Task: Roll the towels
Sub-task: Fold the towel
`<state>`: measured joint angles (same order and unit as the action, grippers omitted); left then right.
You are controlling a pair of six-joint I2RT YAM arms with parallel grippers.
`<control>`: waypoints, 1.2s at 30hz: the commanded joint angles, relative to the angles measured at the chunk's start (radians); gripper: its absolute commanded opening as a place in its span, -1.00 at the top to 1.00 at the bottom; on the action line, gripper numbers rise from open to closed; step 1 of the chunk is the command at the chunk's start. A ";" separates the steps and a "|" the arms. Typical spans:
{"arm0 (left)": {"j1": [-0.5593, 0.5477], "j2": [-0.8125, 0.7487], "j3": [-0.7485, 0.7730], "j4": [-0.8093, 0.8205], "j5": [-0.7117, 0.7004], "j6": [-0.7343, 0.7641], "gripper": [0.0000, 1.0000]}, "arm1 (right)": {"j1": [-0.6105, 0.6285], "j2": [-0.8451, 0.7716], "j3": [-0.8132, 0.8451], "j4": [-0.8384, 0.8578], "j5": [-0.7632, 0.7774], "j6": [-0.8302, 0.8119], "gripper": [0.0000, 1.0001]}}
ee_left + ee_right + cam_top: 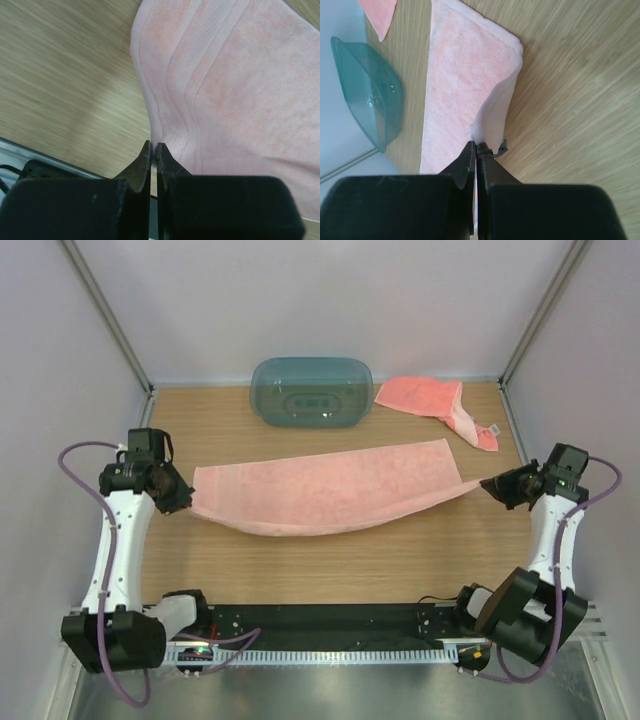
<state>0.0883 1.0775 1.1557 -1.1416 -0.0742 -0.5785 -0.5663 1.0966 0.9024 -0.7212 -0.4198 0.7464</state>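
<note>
The pink towel [330,495] stretches along the near side of the teal tub [310,392], its two ends clamped in the closed jaws of the left gripper [180,495] and the right gripper [495,487] (probably lifted by its near edge to fold it lengthwise before rolling). A second towel [435,405] lies crumpled just right of the tub.

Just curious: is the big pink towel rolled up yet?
Unrolled: the towel is stretched long between the left tool and right tool.
</note>
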 commanded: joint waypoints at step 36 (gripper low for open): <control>0.131 0.578 0.262 0.201 -0.015 -0.064 0.99 | 0.355 0.813 0.707 0.068 0.167 -0.010 0.98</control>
<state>0.2108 1.6474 1.3651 -0.9676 -0.0708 -0.6464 -0.2089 1.8935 1.5490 -0.6445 -0.2771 0.7536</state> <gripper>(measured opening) 0.014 0.038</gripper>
